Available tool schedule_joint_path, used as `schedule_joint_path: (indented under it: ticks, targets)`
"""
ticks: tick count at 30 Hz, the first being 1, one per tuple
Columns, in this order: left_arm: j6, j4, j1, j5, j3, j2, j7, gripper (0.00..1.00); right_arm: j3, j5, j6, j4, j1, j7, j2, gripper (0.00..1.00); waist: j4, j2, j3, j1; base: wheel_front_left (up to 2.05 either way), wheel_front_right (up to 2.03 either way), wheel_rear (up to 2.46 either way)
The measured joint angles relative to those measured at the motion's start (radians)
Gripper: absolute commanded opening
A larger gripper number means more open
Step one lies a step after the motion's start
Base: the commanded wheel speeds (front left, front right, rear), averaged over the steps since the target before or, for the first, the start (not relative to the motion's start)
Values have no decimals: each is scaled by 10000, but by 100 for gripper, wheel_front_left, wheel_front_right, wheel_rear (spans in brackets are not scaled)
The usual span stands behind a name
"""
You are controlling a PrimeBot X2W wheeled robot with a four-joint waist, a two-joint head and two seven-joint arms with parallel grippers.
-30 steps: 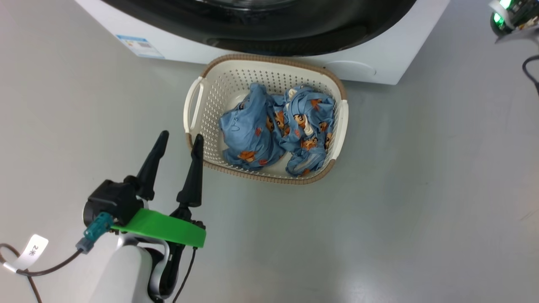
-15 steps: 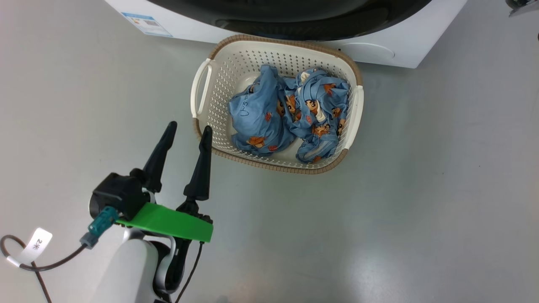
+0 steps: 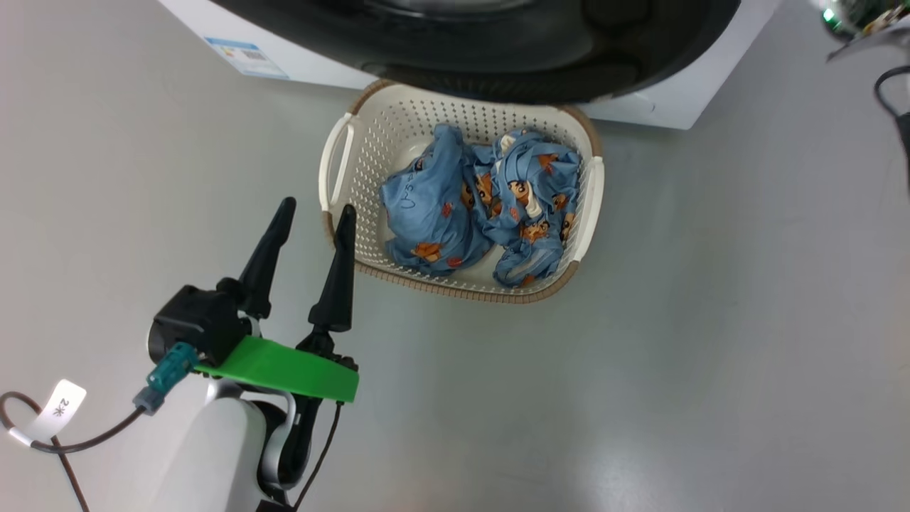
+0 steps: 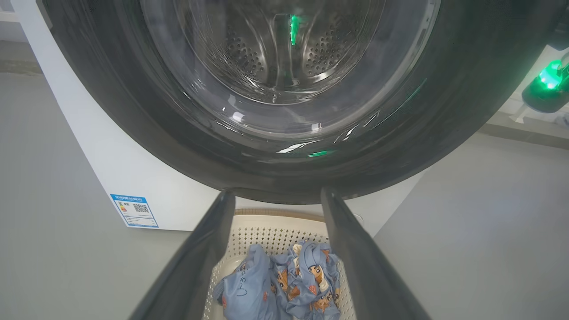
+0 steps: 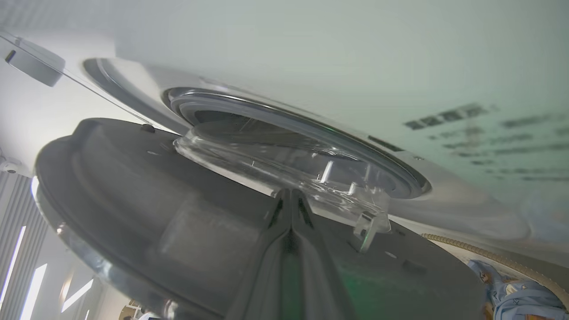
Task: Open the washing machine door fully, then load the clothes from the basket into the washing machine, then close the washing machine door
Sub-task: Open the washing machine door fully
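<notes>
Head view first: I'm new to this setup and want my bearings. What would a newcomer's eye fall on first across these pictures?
The blue cartoon-print clothes heaped in the cream basket sit at the head view's centre. Above them looms the glossy black washing machine door, swung partly open over the basket's far rim. The left gripper stands open just left of the basket.
</notes>
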Motion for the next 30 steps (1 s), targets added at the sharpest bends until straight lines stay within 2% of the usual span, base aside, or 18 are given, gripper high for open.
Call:
schedule_joint_path:
  ticks: [10,24,30]
  targets:
    - [-65,128,148,343,165,0,0,100,171,-19,0,-393,978,217,236,0,-178,0,-606,0,0,0,0]
    - [-295,349,1194,811,558,8,0,100,832,-86,2,-1093,2716,667,840,0,-422,0,-1836,0,0,0,0]
    - [-355,347,1506,819,629,12,0,100,1028,-86,0,-1271,3252,836,899,0,-373,0,-2314,0,0,0,0]
